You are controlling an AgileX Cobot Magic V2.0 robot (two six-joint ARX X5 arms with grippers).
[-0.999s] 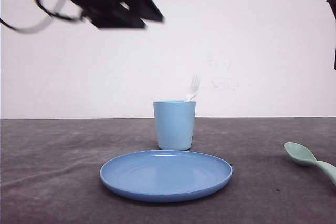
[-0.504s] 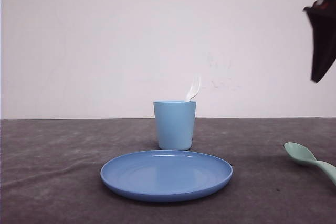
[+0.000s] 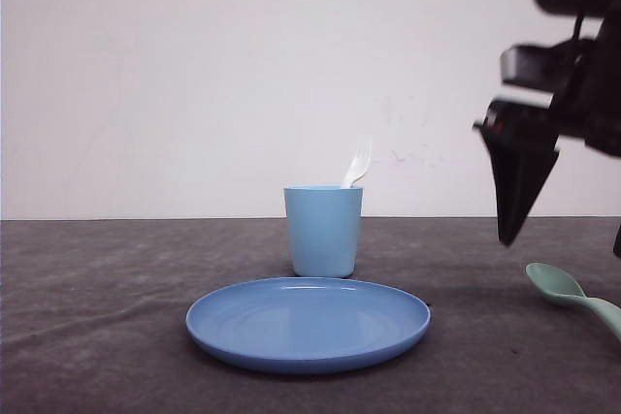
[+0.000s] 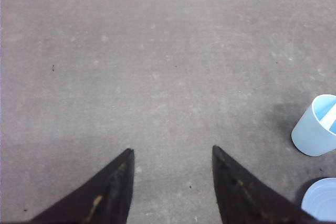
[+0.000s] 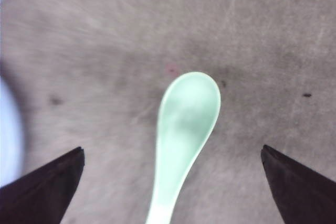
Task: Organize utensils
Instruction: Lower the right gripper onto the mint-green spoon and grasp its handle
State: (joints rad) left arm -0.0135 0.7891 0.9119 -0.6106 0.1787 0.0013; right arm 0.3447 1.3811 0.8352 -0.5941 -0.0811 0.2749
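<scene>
on a dark grey cloth-covered table (image 3: 97, 317), standing upright behind a round blue plastic plate (image 3: 308, 324): a light blue plastic cup (image 3: 323, 231), with a small white plastic fork (image 3: 357, 163) leaning inside it, tines up and poking above the rim on the cup's right side. lying flat on the cloth at the table's right edge, well apart from plate and cup: a pale mint-green plastic spoon (image 3: 572, 298), bowl toward the cup, handle running off toward the near right corner. hanging above and just left of the spoon's bowl in the front view: the black right gripper (image 3: 563, 239), pointed down, clear of the cloth. seen from the right wrist camera, the same spoon (image 5: 184, 135) centred between the two dark fingertips (image 5: 50, 179), spread wide to either side and touching nothing (motion blur along the frame's edge). in the left wrist view, the left gripper (image 4: 172, 153) parted over bare cloth, holding nothing, with the cup (image 4: 316, 127) and a sliver of the plate (image 4: 321, 200) off to one side.
</scene>
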